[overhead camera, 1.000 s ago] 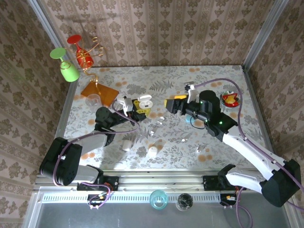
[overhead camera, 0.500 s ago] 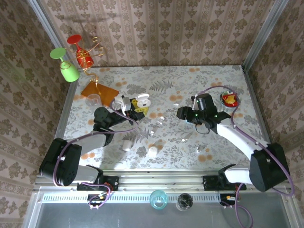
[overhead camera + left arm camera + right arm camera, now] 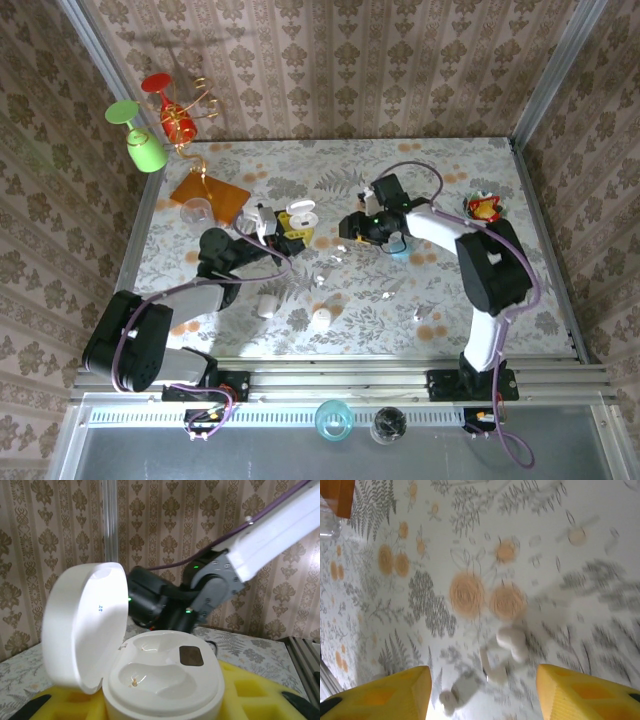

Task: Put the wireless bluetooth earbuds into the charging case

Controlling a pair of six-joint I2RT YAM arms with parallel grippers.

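Cases first: two shut white cases (image 3: 321, 319) lie close to the near edge of the worktop (image 3: 450, 165), a little left of its middle and apart from each other. Just beyond them I see the earbuds (image 3: 320, 279), tiny whitish bits loose around the middle of the worktop, with a few more scattered toward the right edge.

My left tool (image 3: 290, 232) sits left of centre, clamped on the case (image 3: 300, 213). From the left wrist I see the case seated between the yellow pads (image 3: 257, 692). Its lid (image 3: 82, 630) stands up on the left and both wells (image 3: 160, 677) are empty.

My right arm (image 3: 480, 270) reaches in from the near edge, at the right. The right tool (image 3: 346, 228) hangs over the middle of the worktop, just right of the case and apart from it. From its wrist I see the yellow fingertips (image 3: 390, 690) spread with nothing gripped. Several whitish earbuds lie close together on the worktop beneath and between them, too blurred for me to count. A teal case (image 3: 400, 248) lies just beside that arm's wrist.

Farther back, an orange square (image 3: 215, 192) lies toward the far left corner with a clear cup (image 3: 197, 209) at its near edge. A small bowl of red and yellow bits sits by the right edge. A green glass (image 3: 140, 140) and a red glass (image 3: 160, 88) are past the far left corner.
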